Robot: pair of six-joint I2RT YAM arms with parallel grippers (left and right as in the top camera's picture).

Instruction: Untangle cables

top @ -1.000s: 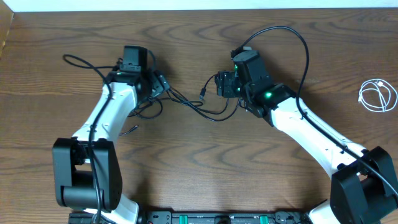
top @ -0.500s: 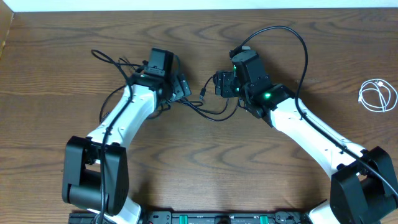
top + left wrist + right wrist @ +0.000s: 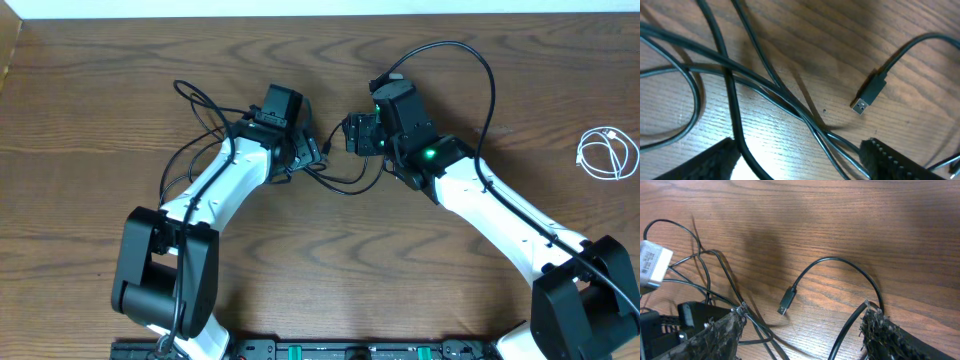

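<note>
Wood-grain table [image 3: 320, 260] carries the black cables [image 3: 727, 67] in a loose snarl at its middle, with one USB plug [image 3: 867, 95] lying free. The left gripper [image 3: 805, 160] straddles the crossed strands, spread wide, probably to pick one out. The right gripper [image 3: 800, 335] hovers beside it, equally wide and empty. The white cable [image 3: 607, 153] lies coiled well apart, apparently already freed.

Soft even light, faint shadows, glare on table [image 3: 782, 142], left wrist view sharp
</note>
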